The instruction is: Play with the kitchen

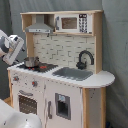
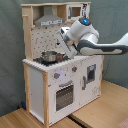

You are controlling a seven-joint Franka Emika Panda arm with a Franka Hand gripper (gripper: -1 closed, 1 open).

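Observation:
The kitchen (image 1: 60, 95) is a tall toy unit of white panels and light wood. It has a range hood (image 1: 39, 26), a red-ringed hob (image 1: 45, 66), a grey sink (image 1: 72, 73), a black faucet (image 1: 85, 59) and an oven door (image 1: 27, 102). A small metal pot (image 1: 31, 61) stands on the hob. My gripper (image 2: 67, 46) hangs just above the hob end of the kitchen (image 2: 45, 85), close to the pot (image 2: 49, 56). In the first exterior view the gripper (image 1: 18, 49) shows at the first exterior view's left edge.
A microwave panel (image 1: 75, 22) sits on the top shelf. Grey knobs (image 2: 74, 69) with red centres line the front above the oven door (image 2: 64, 94). The kitchen stands on a wooden floor (image 2: 100, 112) before a grey curtain (image 1: 116, 45). My white arm (image 2: 107, 47) reaches in from the second exterior view's right.

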